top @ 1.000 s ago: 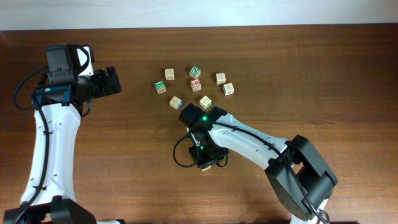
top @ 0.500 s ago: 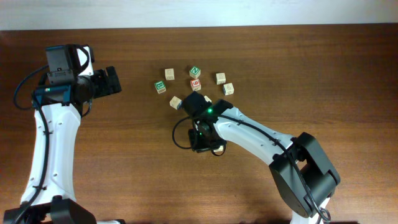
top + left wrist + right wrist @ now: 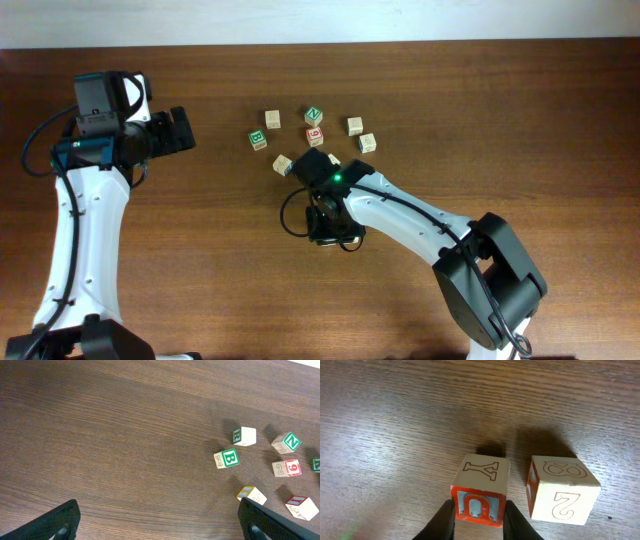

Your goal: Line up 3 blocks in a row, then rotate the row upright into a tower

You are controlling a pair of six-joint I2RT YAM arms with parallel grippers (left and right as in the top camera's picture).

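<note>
My right gripper [image 3: 479,511] is shut on a pale wooden block with a red-framed "U" face [image 3: 480,492]. A finger presses each side of it, and a "Y" shows on its top. In the overhead view the right gripper [image 3: 322,163] hides this block at the near edge of the cluster. A pale block with a blue face [image 3: 283,164] [image 3: 251,494] lies just to its left. More pale blocks sit at the back left [image 3: 272,119] and on the right [image 3: 367,142]. My left gripper [image 3: 185,130] [image 3: 160,525] hangs open and empty, well left of the blocks.
Right beside the held block stands the red number cube [image 3: 562,490] [image 3: 314,135], showing "8" and "2". The green "B" cube [image 3: 258,139] [image 3: 229,458] and the green "N" cube [image 3: 314,115] [image 3: 286,442] are also in the cluster. Bare wooden tabletop [image 3: 500,120] surrounds them.
My right gripper has moved up the table to the cluster and now covers the "U" block that showed in front of it a second ago. The left arm has not moved.
</note>
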